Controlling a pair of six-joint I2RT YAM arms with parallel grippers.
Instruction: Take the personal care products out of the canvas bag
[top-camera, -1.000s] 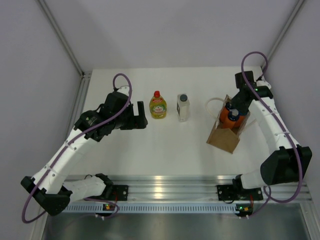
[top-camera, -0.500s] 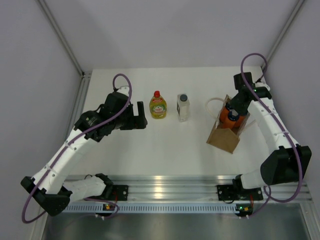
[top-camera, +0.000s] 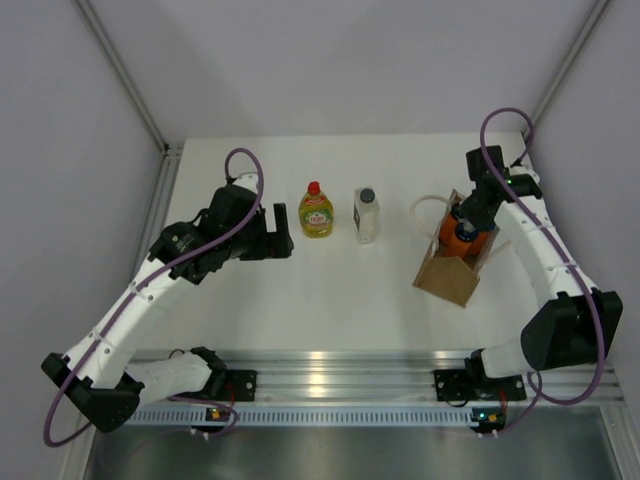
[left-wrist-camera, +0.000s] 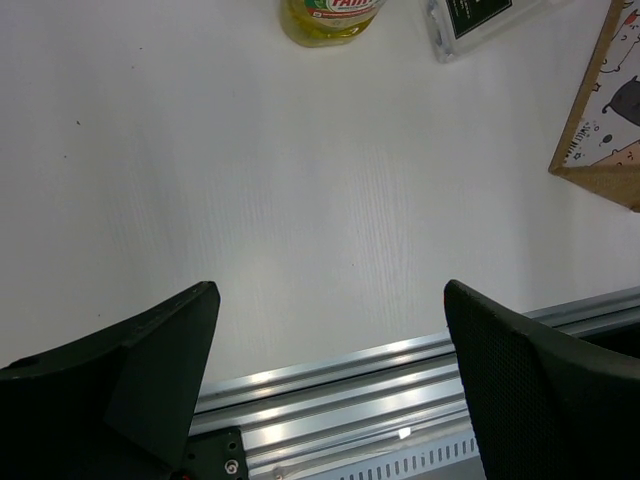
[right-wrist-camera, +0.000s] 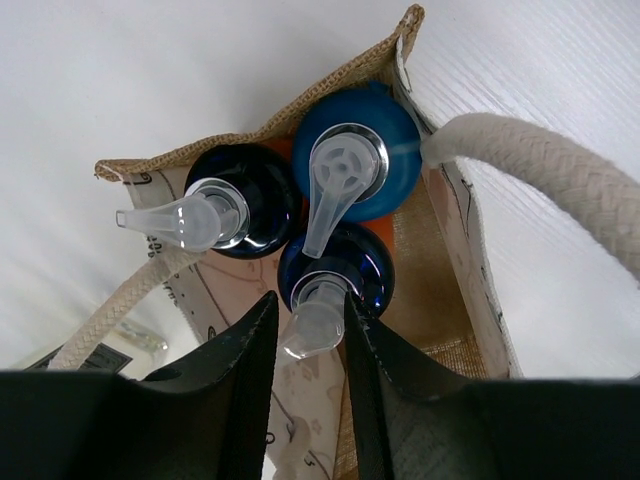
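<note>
The right tool (right-wrist-camera: 310, 305) hangs over the canvas bag (top-camera: 445, 275), which stands upright on the table (top-camera: 330, 300) at the right side. Three orange bottles (right-wrist-camera: 350, 150) with blue tops are inside it. The tool's fingers (right-wrist-camera: 240, 380) stand narrow, one on each side of the clear pump (right-wrist-camera: 315, 320) of the nearest bottle; whether they already squeeze it I cannot tell. The left tool (top-camera: 280, 232) is wide open above bare table, just beside the yellow-green bottle (top-camera: 317, 212). The whitish bottle (top-camera: 367, 215) stands near it.
</note>
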